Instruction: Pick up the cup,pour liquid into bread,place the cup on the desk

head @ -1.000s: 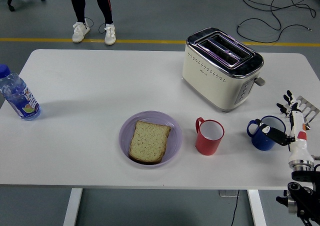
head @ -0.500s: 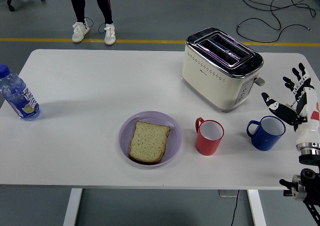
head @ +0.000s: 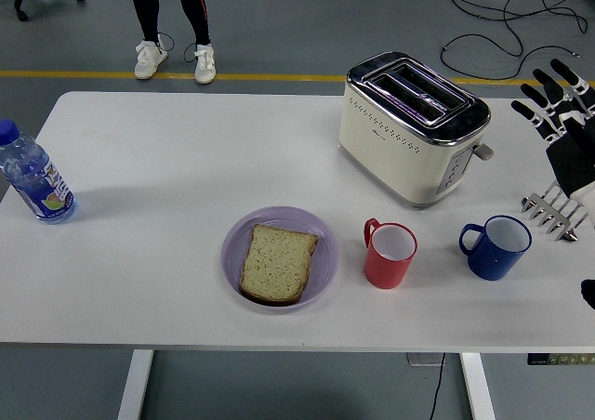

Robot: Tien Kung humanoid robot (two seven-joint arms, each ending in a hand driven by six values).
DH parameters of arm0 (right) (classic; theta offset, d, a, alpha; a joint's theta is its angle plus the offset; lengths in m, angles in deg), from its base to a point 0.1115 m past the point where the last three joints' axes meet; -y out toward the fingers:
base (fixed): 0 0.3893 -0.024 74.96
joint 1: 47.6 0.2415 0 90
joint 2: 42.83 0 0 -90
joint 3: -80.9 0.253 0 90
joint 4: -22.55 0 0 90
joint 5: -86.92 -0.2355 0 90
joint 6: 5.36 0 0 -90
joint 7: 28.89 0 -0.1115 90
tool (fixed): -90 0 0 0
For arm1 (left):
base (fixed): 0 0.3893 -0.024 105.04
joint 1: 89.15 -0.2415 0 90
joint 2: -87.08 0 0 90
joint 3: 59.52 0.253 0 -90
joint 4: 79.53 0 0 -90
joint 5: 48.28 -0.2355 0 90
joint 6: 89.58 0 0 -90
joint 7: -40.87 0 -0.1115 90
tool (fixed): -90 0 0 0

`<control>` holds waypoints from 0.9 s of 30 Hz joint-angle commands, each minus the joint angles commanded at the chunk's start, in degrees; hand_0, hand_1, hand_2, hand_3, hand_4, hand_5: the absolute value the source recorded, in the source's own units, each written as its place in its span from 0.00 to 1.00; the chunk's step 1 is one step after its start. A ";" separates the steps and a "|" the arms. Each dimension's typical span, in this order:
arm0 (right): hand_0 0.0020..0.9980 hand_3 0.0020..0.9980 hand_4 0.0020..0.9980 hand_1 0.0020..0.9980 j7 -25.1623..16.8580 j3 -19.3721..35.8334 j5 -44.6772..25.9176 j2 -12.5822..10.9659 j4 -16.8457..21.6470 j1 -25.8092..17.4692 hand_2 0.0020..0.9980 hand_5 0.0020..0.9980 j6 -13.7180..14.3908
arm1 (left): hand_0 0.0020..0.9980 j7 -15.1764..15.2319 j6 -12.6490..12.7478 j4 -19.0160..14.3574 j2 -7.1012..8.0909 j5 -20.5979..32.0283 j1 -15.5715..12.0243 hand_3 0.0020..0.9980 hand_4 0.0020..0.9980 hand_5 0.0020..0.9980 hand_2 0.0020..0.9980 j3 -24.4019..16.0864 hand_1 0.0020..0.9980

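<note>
Two cups on the table [head: 167, 160]: red cup [head: 389, 254] just right of the plate [head: 321, 243] holding bread [head: 277, 262]; blue cup [head: 495, 246] further right, both upright, ungrasped. Right hand [head: 556, 104] raised at the right edge, fingers spread, empty. Step judged: cup set down and released, hand withdrawing. Next: keep the hand raised, clear of the cups.
</note>
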 joint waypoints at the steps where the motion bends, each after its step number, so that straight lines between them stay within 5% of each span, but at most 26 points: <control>1: 0.71 0.69 0.70 0.68 1.02 0.77 -2.61 -0.18 -0.82 0.14 0.71 0.26 -0.39 | 0.66 0.00 0.02 0.00 0.00 -0.04 0.05 0.59 0.31 0.87 0.71 -0.11 0.69; 10: 0.72 0.67 0.69 0.67 3.87 2.54 -22.71 -0.59 -3.92 0.24 0.71 0.29 -2.10 | 0.66 0.07 0.09 0.00 0.00 -0.31 0.14 0.59 0.31 0.87 0.71 -0.57 0.69; 27: 0.72 0.65 0.68 0.68 1.21 3.15 -19.72 0.82 -14.18 0.71 0.70 0.30 -3.98 | 0.66 0.10 -0.01 0.00 0.00 -0.13 0.48 0.59 0.31 0.87 0.71 -0.55 0.69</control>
